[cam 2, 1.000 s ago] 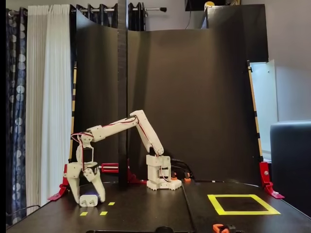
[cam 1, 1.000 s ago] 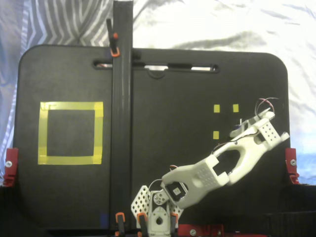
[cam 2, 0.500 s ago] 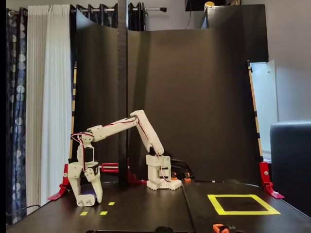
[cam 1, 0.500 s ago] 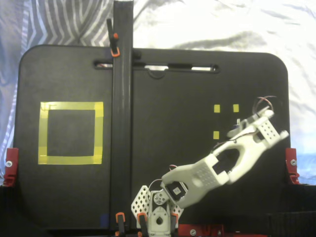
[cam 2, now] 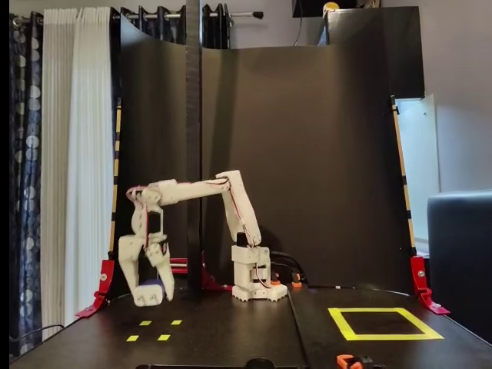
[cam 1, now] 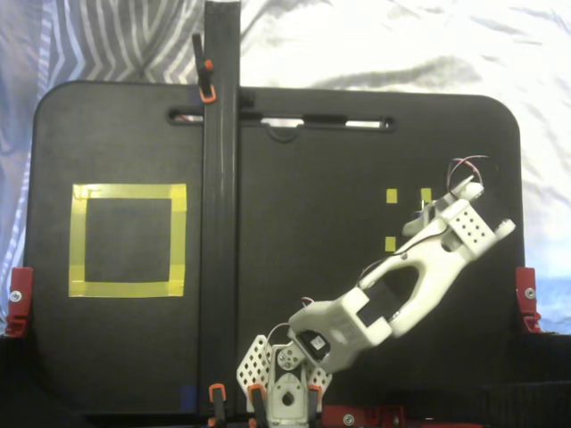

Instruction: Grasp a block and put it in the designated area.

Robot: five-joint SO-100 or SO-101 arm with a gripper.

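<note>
— Carrying is the step in hand, I'd judge: in a fixed view from the side the gripper [cam 2: 150, 292] is clenched around the block [cam 2: 151, 291], which hangs clear of the table [cam 2: 231, 330] above the small yellow tape squares [cam 2: 154, 330].

— And the yellow square [cam 2: 384, 324]?

— Well apart, on the far side of the table in that view, with nothing inside it. To do this well, I'd keep the grip firm and the block at a height that clears the table, then swing the arm [cam 2: 200, 188] across around its base [cam 2: 257, 280]. A long dark strip lies flat between the two halves in a fixed view from above, so the path should be judged against it before lowering over the middle of the outline.

— Does the view from above show the block?

— Barely. The wrist [cam 1: 455, 227] covers it there, so you cannot tell from that view whether the fingers hold anything. What it does give is layout — the yellow square [cam 1: 128, 239] on the left, the arm reaching to the right, beside the small tape squares [cam 1: 393, 196].

— And the side view adds the height.

— Yes: only there can you see the block is off the table.
</note>
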